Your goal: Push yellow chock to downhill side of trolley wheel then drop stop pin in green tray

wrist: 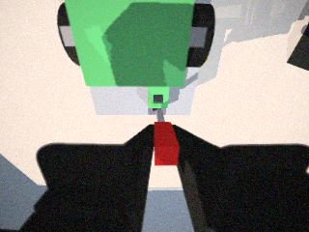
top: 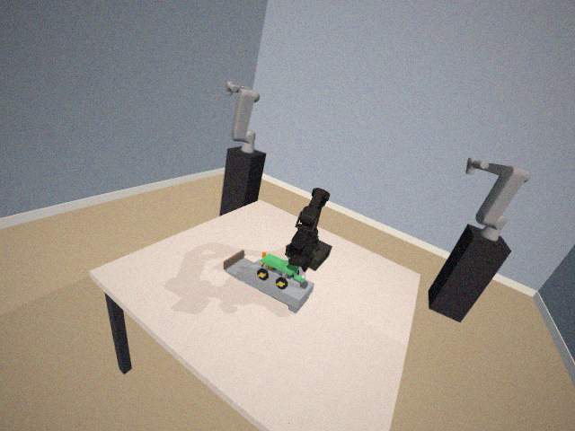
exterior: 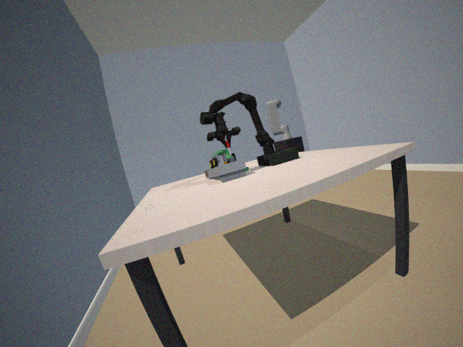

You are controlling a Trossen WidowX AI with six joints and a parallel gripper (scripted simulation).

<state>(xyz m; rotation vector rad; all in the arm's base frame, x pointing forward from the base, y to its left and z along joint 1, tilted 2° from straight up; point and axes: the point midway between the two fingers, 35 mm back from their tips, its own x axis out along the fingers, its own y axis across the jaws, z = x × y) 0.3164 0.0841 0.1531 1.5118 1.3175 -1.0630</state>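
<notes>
My gripper (exterior: 226, 142) (wrist: 161, 129) is shut on the red-headed stop pin (exterior: 227, 144) (wrist: 166, 145). The pin's grey shaft points down, and its tip appears above the trolley's green tongue, which shows a dark square hole in the wrist view. The green trolley (top: 278, 262) (wrist: 135, 43) stands on the grey ramp (top: 290, 295) (exterior: 228, 171). The chock's orange handle (top: 264, 254) stands upright beside the trolley's wheel nearest the brown end board; whether the chock touches the wheel is hidden. A green sliver (exterior: 247, 169) at the ramp's edge may be the tray; otherwise the tray is hidden.
The brown end board (top: 234, 259) closes the ramp's far left end. The arm's black base (top: 322, 254) (exterior: 278, 157) stands on the table (top: 324, 352) (exterior: 209, 202) behind the ramp. Two grey arms on dark pedestals (top: 243, 178) (top: 468, 273) stand beyond the table.
</notes>
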